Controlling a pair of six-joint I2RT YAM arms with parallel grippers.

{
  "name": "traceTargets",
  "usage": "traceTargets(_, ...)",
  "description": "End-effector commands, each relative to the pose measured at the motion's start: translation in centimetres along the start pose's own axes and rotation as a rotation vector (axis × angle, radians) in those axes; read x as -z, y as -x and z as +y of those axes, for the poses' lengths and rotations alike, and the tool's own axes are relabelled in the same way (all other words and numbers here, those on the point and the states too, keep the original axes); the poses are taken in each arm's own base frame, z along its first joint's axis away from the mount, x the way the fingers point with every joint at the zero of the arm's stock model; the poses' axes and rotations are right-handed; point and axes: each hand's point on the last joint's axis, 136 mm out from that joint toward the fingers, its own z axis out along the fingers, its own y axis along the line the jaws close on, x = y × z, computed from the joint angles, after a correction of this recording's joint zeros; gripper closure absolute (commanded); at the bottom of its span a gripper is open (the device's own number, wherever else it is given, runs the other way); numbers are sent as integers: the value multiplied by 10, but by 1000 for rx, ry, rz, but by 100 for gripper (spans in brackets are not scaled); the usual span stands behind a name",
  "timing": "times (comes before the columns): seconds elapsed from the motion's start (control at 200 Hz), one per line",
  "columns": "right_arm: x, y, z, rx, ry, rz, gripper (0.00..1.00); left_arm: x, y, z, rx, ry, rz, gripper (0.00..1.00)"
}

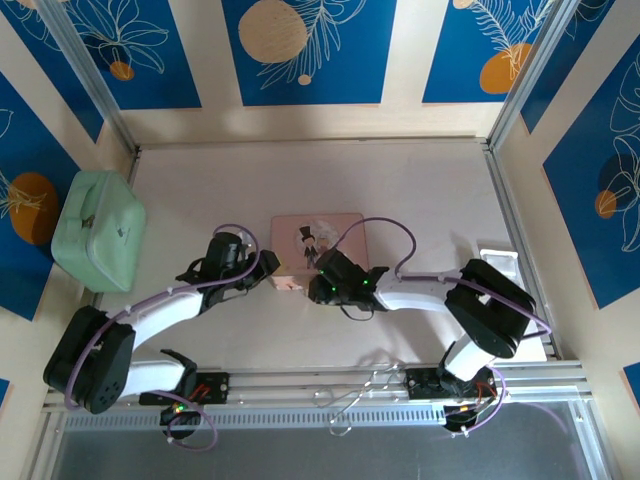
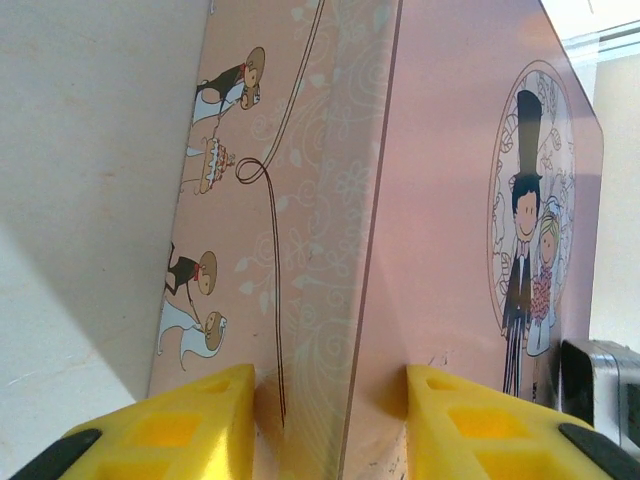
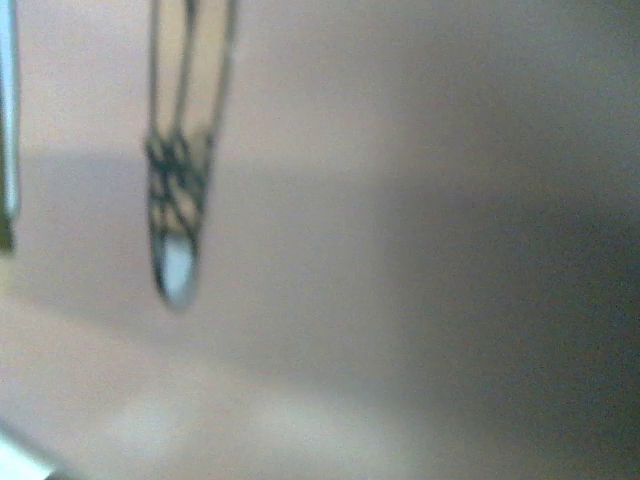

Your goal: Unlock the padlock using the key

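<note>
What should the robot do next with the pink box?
Probably squeeze the left pincer shut on the pink box. Its yellow fingers sit on either side of the box's edge, so a firm hold would steady it while the right pincer works close over the lid.

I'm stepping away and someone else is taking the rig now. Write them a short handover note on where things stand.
Left gripper: open, its yellow fingers straddling the near corner of the pink picture box, which sits mid-table.
Right gripper: over the box's near edge; open or shut cannot be told, since the right wrist view is too blurred.
Padlock and key: I cannot make out either from these views.
Done: no sign yet of the lock being opened.
Left: locate the padlock and key, insert, turn.
Also on the table: a green case, far left.
</note>
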Motion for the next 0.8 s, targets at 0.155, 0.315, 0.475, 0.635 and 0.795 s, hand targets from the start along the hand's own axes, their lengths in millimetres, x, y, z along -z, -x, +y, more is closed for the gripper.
traceTargets(0.155, 9, -1, -3, -49, 43, 18, 83, 1, -16, 60, 76, 205, 10, 61)
traceTargets(0.315, 12, 2, -6, -50, 40, 6, 83, 1, -16, 60, 73, 202, 11, 61)
traceTargets(0.475, 14, 7, -12, -87, 57, -18, 83, 0, -16, 59, 72, 200, 10, 62)
traceTargets(0.635, 18, 15, -10, -95, 82, -61, 84, -1, -15, 58, 61, 201, 13, 62)
traceTargets(0.795, 16, 16, -9, -95, 106, -66, 92, -3, -15, 59, 58, 204, 17, 62)
